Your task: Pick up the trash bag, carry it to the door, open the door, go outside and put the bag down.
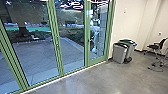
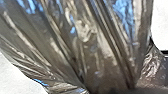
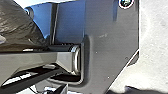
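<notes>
The state of the left gripper's jaws cannot be told, nor can that of the right gripper's. The trash bag (image 2: pixel 97 47) lies across the left wrist view right up close, its folds drawn together towards a narrow part, and part of it shows in the right wrist view too. Judging from those long pleats, it hangs from the left gripper by its gathered top, but the grip itself is hidden.

The bag is thin, glossy dark plastic, soft and creased. It probably weighs little, swings when the robot turns, and slips or tears if pinched by a single layer. The best hold is the bunched neck, several folds at once, with the loose body kept off the wheels and the door frame.

Beneath the robot is a pale, hard floor (image 3: pixel 153 32); in the head view the grey floor (image 1: pixel 100 78) has a dull sheen and runs up to the green-framed glass doors (image 1: pixel 71 53). These look closed, with small fittings on the uprights that may be handles; which leaf opens cannot be told. Carrying the bag to them seems the step in hand, with open floor still to cross. Beyond the glass lies the paved yard (image 1: pixel 37 55). Indoors, a grey bin (image 1: pixel 119 53) and a green-topped bin (image 1: pixel 130 50) stand together near the pale wall (image 1: pixel 130 22), with a dark chair (image 1: pixel 156 47) farther along.
</notes>
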